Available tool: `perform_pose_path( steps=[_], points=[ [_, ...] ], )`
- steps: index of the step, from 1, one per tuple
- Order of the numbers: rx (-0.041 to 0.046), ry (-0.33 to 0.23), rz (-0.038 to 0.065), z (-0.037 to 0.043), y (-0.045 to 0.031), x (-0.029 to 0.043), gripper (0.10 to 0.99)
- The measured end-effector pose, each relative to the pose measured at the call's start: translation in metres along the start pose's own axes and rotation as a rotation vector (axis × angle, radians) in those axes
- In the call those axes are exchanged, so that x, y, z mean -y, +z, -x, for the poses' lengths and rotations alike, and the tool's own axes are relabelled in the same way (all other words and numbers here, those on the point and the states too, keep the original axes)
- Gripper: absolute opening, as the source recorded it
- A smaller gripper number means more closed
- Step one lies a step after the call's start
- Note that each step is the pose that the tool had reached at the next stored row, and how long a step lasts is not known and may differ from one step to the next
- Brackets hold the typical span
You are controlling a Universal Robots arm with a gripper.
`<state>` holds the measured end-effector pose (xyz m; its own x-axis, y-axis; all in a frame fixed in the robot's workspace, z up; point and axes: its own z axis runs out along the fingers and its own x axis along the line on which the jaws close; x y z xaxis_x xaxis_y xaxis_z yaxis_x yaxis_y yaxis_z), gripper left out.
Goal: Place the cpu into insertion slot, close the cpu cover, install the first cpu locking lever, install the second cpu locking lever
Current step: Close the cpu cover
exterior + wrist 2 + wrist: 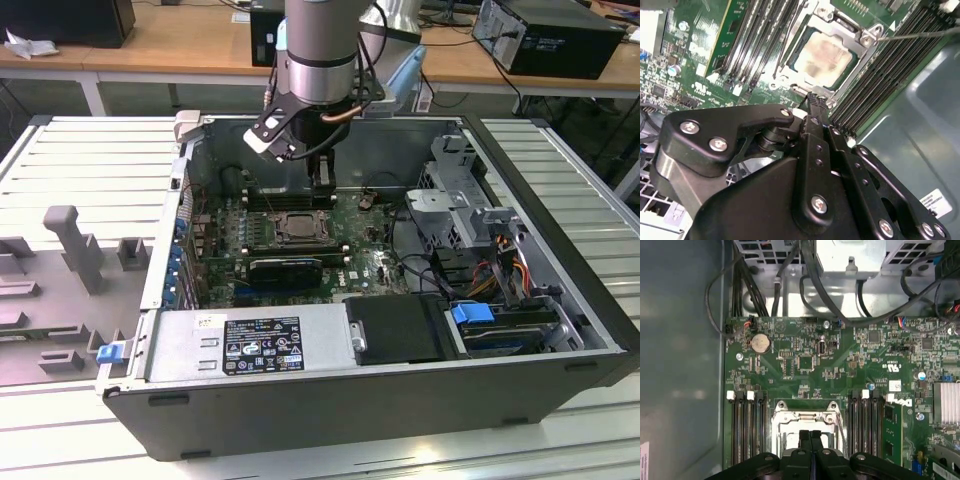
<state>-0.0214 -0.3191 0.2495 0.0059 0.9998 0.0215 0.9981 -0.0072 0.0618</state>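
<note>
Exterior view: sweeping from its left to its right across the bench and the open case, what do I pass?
grey moulded tray → blue clips on the case wall → cpu seated in the board → silver drive cage

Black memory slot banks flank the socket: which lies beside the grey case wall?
The black slot bank at the edge of the green board; the other bank nears the silver finned heatsink.
</note>
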Motion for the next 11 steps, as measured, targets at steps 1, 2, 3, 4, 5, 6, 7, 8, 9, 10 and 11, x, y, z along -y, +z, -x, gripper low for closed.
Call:
perform_pose_path(
  steps=[1, 2, 3, 4, 5, 6, 7, 8, 9, 10, 11],
  points=[
    [0.0001, 0.0, 0.0, 0.0001, 0.002, 0.0022, 0.106],
    [0.0, 0.0, 0.0, 0.0001, 0.0055, 0.0047, 0.106],
    [0.0, 0.0, 0.0, 0.0003, 0.0098, 0.0085, 0.106],
    [0.0, 0.0, 0.0, 0.0003, 0.0118, 0.0129, 0.106],
    [-0.0001, 0.0, 0.0, 0.0003, 0.0133, 0.0189, 0.106],
    [0.0, 0.0, 0.0, 0.0003, 0.0146, 0.0226, 0.106],
    [0.0, 0.0, 0.0, 0.0003, 0.0147, 0.0243, 0.106],
    [0.0001, 0.0, 0.0, 0.0003, 0.0147, 0.0259, 0.106],
    [0.0, 0.0, 0.0, 0.0003, 0.0147, 0.0267, 0.106],
    [-0.0001, 0.0, 0.0, 0.0003, 0.0146, 0.0275, 0.106],
    [0.0, 0.0, 0.0, 0.0004, 0.0145, 0.0288, 0.106]
  ],
)
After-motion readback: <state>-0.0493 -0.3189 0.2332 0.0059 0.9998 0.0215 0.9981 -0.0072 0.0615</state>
